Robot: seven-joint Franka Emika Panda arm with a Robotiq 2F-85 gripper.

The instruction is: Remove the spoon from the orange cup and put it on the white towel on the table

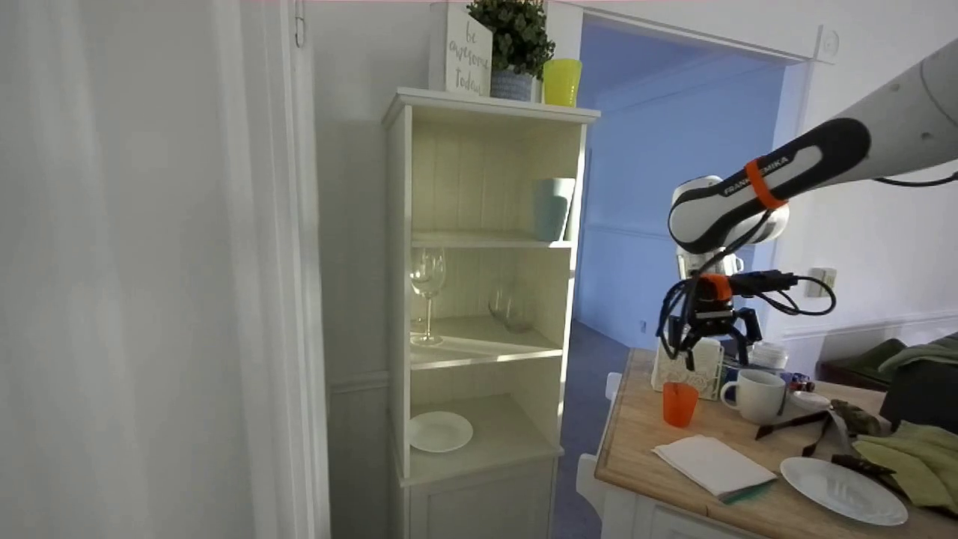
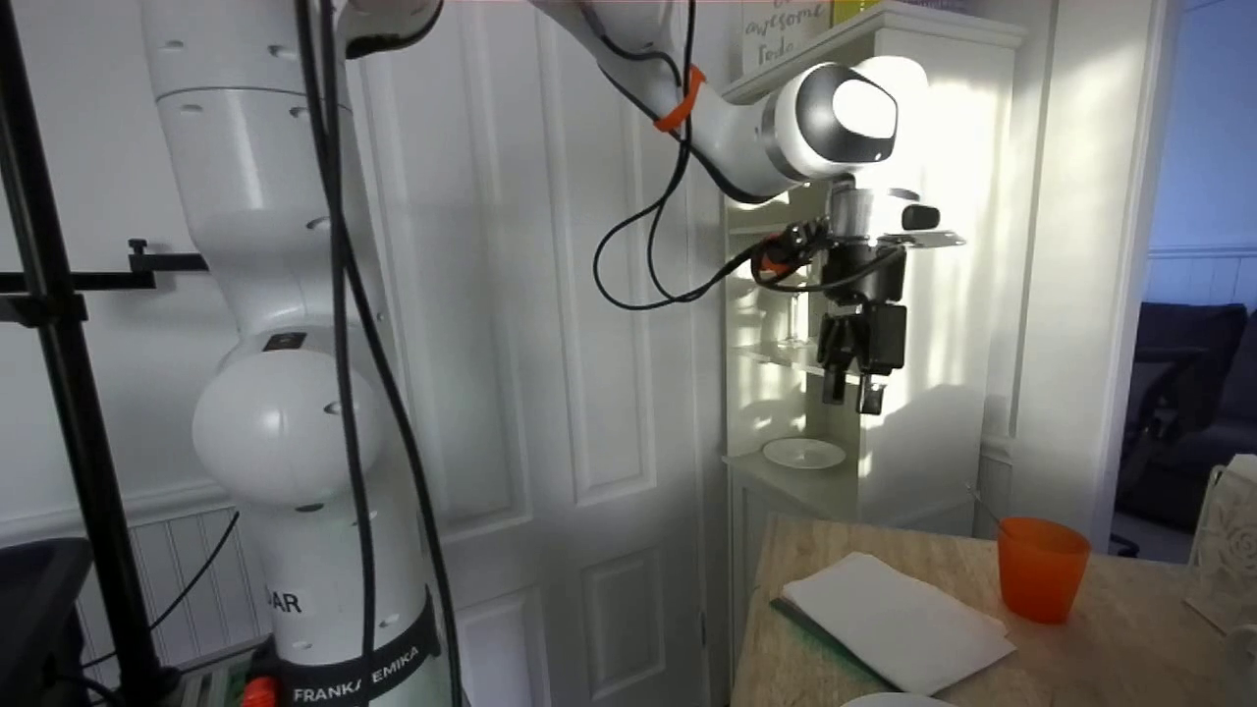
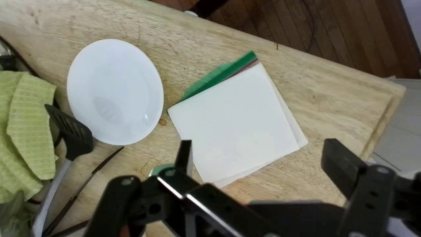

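Note:
The orange cup (image 1: 679, 404) stands upright on the wooden table (image 1: 636, 449); it also shows in an exterior view (image 2: 1043, 570). The spoon (image 2: 985, 506) leans in the cup, its thin handle sticking out over the rim; its bowl is hidden. The white towel (image 1: 715, 466) lies flat beside the cup, with a green edge under it; it also shows in an exterior view (image 2: 899, 624) and the wrist view (image 3: 236, 121). My gripper (image 1: 717, 361) is open and empty, pointing down above the table; it also shows in an exterior view (image 2: 852, 401) and the wrist view (image 3: 258, 143).
A white plate (image 3: 115, 92) lies beside the towel. A white mug (image 1: 760, 397) and a white lattice holder (image 1: 666, 370) stand near the cup. Dark utensils (image 1: 793, 424) and a green cloth (image 1: 917, 460) lie farther along. A tall cream shelf cabinet (image 1: 486, 479) stands beyond the table.

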